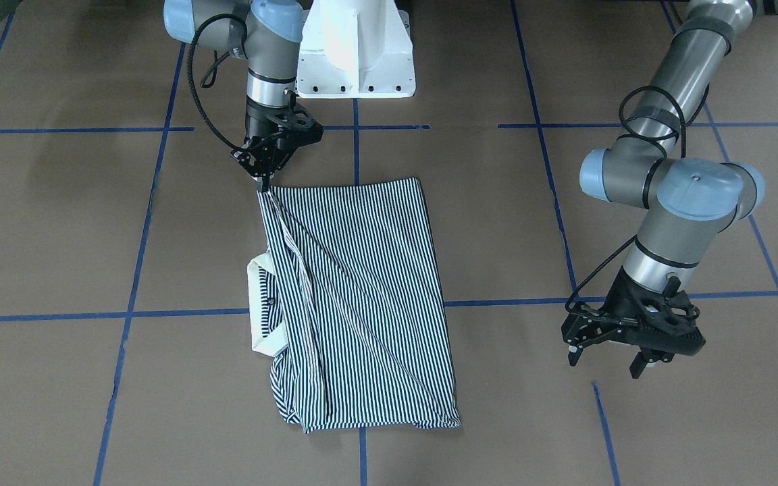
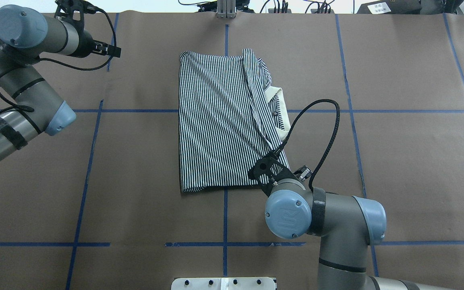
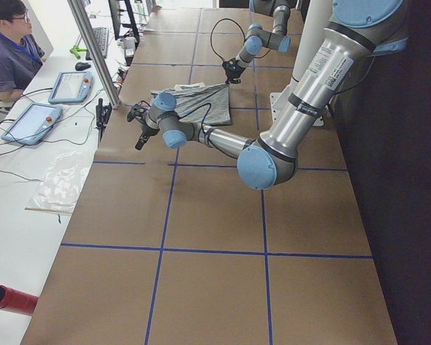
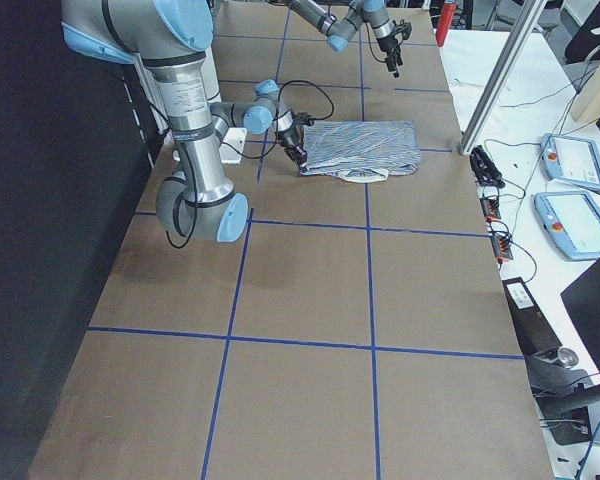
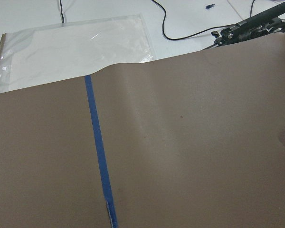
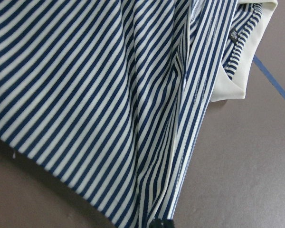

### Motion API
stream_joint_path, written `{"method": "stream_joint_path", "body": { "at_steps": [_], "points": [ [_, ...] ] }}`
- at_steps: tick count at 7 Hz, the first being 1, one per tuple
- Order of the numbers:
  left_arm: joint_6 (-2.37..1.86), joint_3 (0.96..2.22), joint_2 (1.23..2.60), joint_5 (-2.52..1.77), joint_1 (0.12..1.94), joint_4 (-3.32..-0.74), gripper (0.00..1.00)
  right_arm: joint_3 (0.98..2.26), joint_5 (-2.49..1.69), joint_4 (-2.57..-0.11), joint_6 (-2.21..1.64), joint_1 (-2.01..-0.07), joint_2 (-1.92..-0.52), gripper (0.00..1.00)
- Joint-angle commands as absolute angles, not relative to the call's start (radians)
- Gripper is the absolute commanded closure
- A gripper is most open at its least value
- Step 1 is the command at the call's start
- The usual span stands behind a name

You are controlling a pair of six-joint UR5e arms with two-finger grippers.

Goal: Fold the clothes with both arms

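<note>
The striped polo shirt (image 1: 362, 297) lies folded lengthwise on the brown table, its white collar (image 1: 261, 310) sticking out at one side. My right gripper (image 1: 264, 181) is shut on the shirt's corner nearest the robot's base, and taut creases run diagonally from that pinch. It also shows in the overhead view (image 2: 270, 171). The right wrist view shows the shirt (image 6: 109, 95) close up. My left gripper (image 1: 604, 364) is open and empty, hovering over bare table well to the side of the shirt. The left wrist view shows mostly table paper.
The white pedestal base (image 1: 355, 61) stands behind the shirt. Blue tape lines (image 1: 179, 314) cross the brown paper. A clear plastic sheet (image 5: 71, 47) lies past the table's far edge. An operator (image 3: 7, 43) sits beside tablets at a side bench.
</note>
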State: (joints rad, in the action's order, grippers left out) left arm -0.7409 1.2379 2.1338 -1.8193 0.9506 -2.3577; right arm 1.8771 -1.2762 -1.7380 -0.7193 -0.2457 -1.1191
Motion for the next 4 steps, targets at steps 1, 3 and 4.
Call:
{"method": "stream_joint_path", "body": {
  "at_steps": [1,3,4],
  "points": [
    [-0.741,1.238,2.134,-1.819,0.95,-2.358,0.0,1.905,-1.276,-1.738,-0.782,-0.242,-1.121,0.29],
    [-0.741,1.238,2.135,-1.819,0.95,-2.358,0.0,1.928,-1.326,-1.736,-0.778,-0.296,-1.101,0.29],
    [-0.741,1.238,2.135,-1.819,0.95,-2.356,0.0,1.915,-1.336,-1.738,-0.776,-0.331,-1.056,0.29]
  ]
}}
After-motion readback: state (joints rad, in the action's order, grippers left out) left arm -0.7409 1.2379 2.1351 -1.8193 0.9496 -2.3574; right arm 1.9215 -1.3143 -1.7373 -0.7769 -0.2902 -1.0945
